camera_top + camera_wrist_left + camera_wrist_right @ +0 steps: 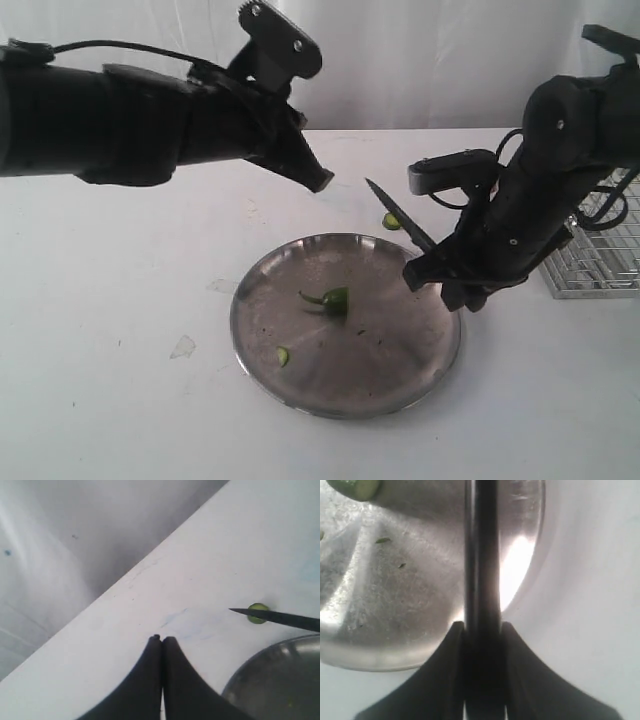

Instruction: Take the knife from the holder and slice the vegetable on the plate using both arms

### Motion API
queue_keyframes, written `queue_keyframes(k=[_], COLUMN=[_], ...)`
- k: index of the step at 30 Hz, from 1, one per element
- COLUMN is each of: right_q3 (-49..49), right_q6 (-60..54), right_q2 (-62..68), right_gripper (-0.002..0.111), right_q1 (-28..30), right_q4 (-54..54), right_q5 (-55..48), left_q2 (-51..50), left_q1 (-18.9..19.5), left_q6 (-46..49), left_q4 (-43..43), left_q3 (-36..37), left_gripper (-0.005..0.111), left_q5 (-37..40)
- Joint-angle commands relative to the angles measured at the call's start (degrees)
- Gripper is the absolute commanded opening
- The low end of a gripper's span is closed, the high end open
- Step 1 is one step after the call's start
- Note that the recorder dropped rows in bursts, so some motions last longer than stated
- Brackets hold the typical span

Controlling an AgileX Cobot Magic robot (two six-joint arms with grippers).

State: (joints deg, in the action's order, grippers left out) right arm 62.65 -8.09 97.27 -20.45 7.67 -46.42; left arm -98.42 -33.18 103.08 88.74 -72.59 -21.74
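**Exterior view.** The black left arm point(120, 120) reaches in from the upper left of the frame. Its jaws are pressed together and hold nothing, hanging above the white counter point(100, 400) just beyond the far rim of the round dull-grey steel plate point(400, 350). At the right, the black right arm point(560, 170) has its jaws clamped on the handle of the black-handled, dark-bladed kitchen knife point(400, 215). The blade points up and left over the plate's far right edge. The small dark green pepper piece with a thin curved stem point(335, 300) lies near the plate's centre, well apart from both arms. One tiny round green slice point(283, 355) sits on the plate at lower left, and another point(392, 221) sits on the counter beside the blade. The silver wire-grid holder point(600, 260) stands at the right edge.

**Left wrist view.** The jaws meet tip to tip, empty, over bare counter. The knife's point point(280, 619) crosses the off-plate slice point(257, 613) at the right, and the plate's rim point(280, 680) shows at the lower right.

**Right wrist view.** The jaws grip the knife point(482, 555) on both sides above the plate point(395, 605). A green cut piece point(352, 487) shows at the upper left, though which piece it is cannot be told.

The knife is out of the holder, so slicing appears to be the step in hand. The next move likely calls for the left arm to come down and steady the pepper, and for the right arm to bring the blade across it.
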Motion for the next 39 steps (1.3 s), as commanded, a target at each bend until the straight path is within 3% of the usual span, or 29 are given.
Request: queue_keyframes(k=[1, 5, 7, 9, 11, 14, 16, 21, 24, 28, 31, 39], right_q3=[-0.3, -2.3, -3.1, -3.2, -3.2, -3.2, -3.2, -3.2, -3.2, -3.2, -3.2, -3.4], right_q6=[-0.7, 7.4, 12.0, 15.3, 20.0, 33.6, 40.0, 40.7, 43.0, 43.0, 43.0, 44.4], right_q2=[-0.7, -0.8, -0.8, -1.0, -1.6, -1.9, -1.6, -0.8, -0.2, 2.1, 3.4, 3.5], right_gripper=[0.000, 0.000, 0.000, 0.000, 0.000, 0.000, 0.000, 0.000, 0.000, 0.000, 0.000, 0.000], right_q1=[-3.6, -7.6, -10.6, -13.9, -17.9, -22.3, -23.5, -24.1, -24.1, -24.1, -24.1, -24.1], right_q4=[0.2, 0.3, 0.3, 0.3, -1.6, -10.0, -12.6, -10.8, -12.3, -12.4, -12.4, -14.9], right_q5=[-2.2, 1.1, 2.4, 2.8, 3.8, 4.7, 3.9, 3.3, 4.1, 4.1, 4.3, 3.5], left_q2=[1.4, 1.2, 0.8, 0.6, 0.1, -0.4, -0.3, -4.6, -9.4, -16.3, -21.5, -30.7], left_q1=[-0.2, -0.2, -0.1, -0.1, -0.1, 0.4, 2.7, 14.1, 21.1, 27.8, 28.9, 28.9], left_q6=[15.9, 18.0, 18.0, 18.0, 16.7, 10.9, 5.7, 1.2, -0.3, 1.5, 2.1, -1.8], left_q4=[11.2, 11.2, 11.2, 4.5, 0.4, 0.3, 0.9, 3.0, 10.5, 11.2, 11.2, 11.2], left_q3=[2.1, 10.2, 14.4, 17.8, 17.7, 13.8, 10.3, 4.5, 3.3, 2.1, -0.5, -5.8], left_gripper=[0.000, 0.000, 0.000, 0.000, 0.000, 0.000, 0.000, 0.000, 0.000, 0.000, 0.000, 0.000], left_q5=[-5.6, -2.6, 2.9, 9.7, 14.3, 10.7, 12.6, 39.0, 51.1, 74.4, 85.1, 91.7])
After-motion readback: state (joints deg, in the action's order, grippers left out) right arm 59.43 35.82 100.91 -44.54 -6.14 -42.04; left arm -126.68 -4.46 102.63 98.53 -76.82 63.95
